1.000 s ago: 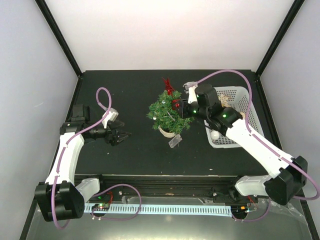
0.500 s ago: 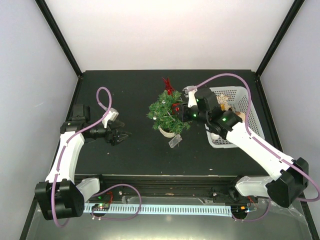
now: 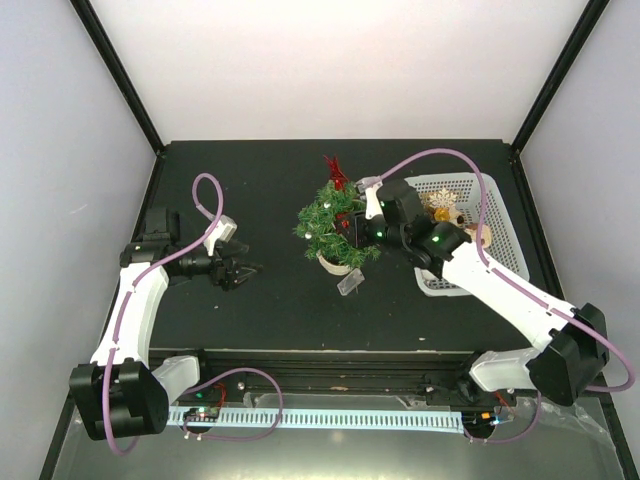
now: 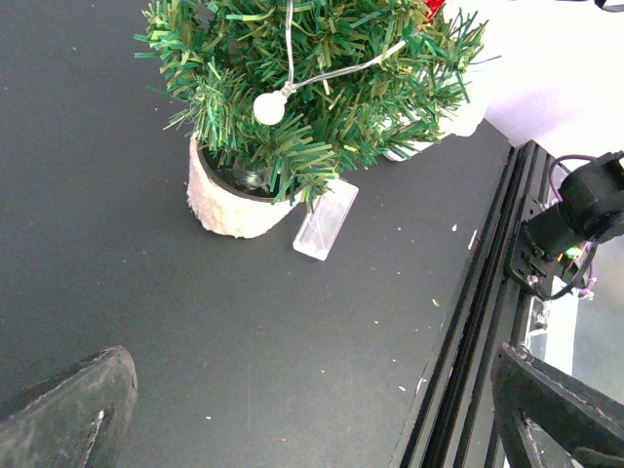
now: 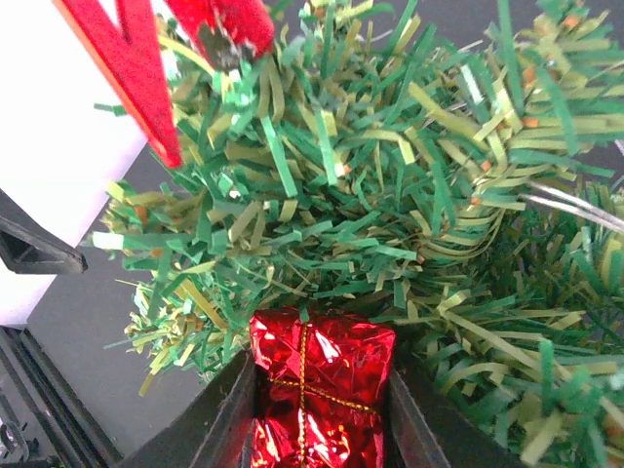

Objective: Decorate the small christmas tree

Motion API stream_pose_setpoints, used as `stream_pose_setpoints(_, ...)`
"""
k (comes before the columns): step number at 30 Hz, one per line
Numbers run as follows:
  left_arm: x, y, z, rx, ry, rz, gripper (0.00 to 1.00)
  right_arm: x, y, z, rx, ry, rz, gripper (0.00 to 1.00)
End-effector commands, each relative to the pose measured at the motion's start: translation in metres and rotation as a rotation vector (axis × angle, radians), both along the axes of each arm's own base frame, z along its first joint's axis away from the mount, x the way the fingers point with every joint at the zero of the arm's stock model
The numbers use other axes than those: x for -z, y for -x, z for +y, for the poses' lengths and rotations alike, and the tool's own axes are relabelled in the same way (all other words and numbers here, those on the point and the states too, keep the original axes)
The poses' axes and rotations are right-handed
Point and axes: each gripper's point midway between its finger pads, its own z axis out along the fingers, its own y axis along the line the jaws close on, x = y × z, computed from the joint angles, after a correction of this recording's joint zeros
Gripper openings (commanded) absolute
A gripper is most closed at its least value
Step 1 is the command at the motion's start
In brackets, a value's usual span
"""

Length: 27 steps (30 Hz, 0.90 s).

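The small christmas tree [image 3: 335,228] stands mid-table in a white pot [image 4: 229,203] with a pale tag [image 4: 325,218] beside it. It carries a red star [image 3: 335,168] on top and a white ball on a silver cord [image 4: 269,107]. My right gripper [image 3: 355,225] is shut on a red foil gift ornament [image 5: 317,395] and presses it into the tree's right side branches [image 5: 390,195]. My left gripper [image 3: 245,270] is open and empty, low over the table left of the tree; its fingertips [image 4: 68,409] frame the tree in the left wrist view.
A white mesh basket [image 3: 497,215] with a gold ornament [image 3: 440,205] and other pieces stands right of the tree, under my right arm. The table's front rail [image 4: 487,292] runs along the near edge.
My right gripper has moved a little further left into the tree's right side, carrying the red gift ornament. The left arm has not moved.
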Motion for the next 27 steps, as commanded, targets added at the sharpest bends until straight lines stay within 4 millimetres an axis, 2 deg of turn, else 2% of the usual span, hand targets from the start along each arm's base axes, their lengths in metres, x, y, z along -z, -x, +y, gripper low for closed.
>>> stream_pose_setpoints(1, -0.016, -0.001, -0.001, 0.016, 0.010, -0.058, 0.99, 0.007, 0.000, 0.001, 0.013, 0.008, 0.003, 0.33)
stream_pose_setpoints(7, -0.016, -0.001, -0.001, 0.018, 0.010, -0.061, 0.99, 0.010, 0.003, -0.002, 0.019, 0.022, 0.008, 0.36)
stream_pose_setpoints(20, -0.016, -0.001, -0.001, 0.021, 0.013, -0.054, 0.99, -0.016, 0.007, -0.013, 0.041, 0.017, -0.042, 0.50)
stream_pose_setpoints(27, -0.015, -0.001, -0.001, 0.023, 0.015, -0.051, 0.99, -0.017, 0.008, -0.020, 0.065, 0.026, -0.045, 0.53)
